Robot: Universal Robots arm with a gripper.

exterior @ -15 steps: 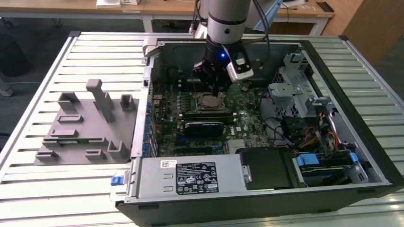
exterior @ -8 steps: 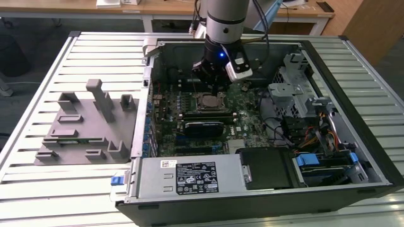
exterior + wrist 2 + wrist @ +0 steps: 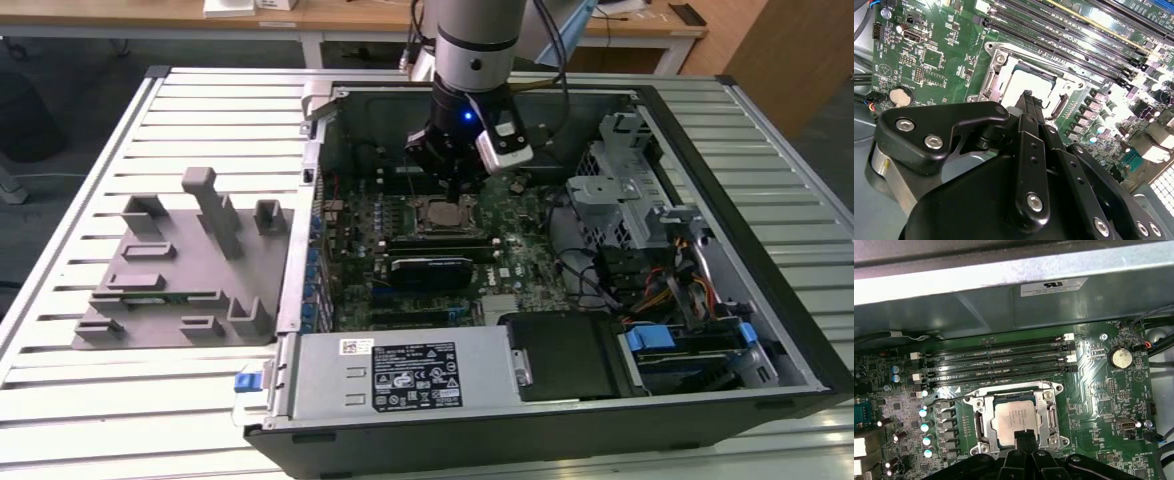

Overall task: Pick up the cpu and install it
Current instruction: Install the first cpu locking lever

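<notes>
The cpu (image 3: 1013, 414) is a small square chip with a shiny silver top, lying flat inside the metal socket frame (image 3: 982, 416) on the green motherboard. In the second wrist view the cpu (image 3: 1035, 81) shows just past the black fingertips. My gripper (image 3: 1024, 436) hangs right above the chip's near edge, its two narrow fingers pressed together with nothing between them. In the exterior view the gripper (image 3: 458, 186) stands upright inside the open computer case, over the socket (image 3: 438, 213).
Memory slots (image 3: 994, 363) run beside the socket, and a coin battery (image 3: 1120, 358) sits further along the board. The case holds a grey power-supply box (image 3: 400, 375), a drive cage (image 3: 625, 195) and cables. A grey fixture (image 3: 174, 275) stands on the slatted table (image 3: 80, 400).
</notes>
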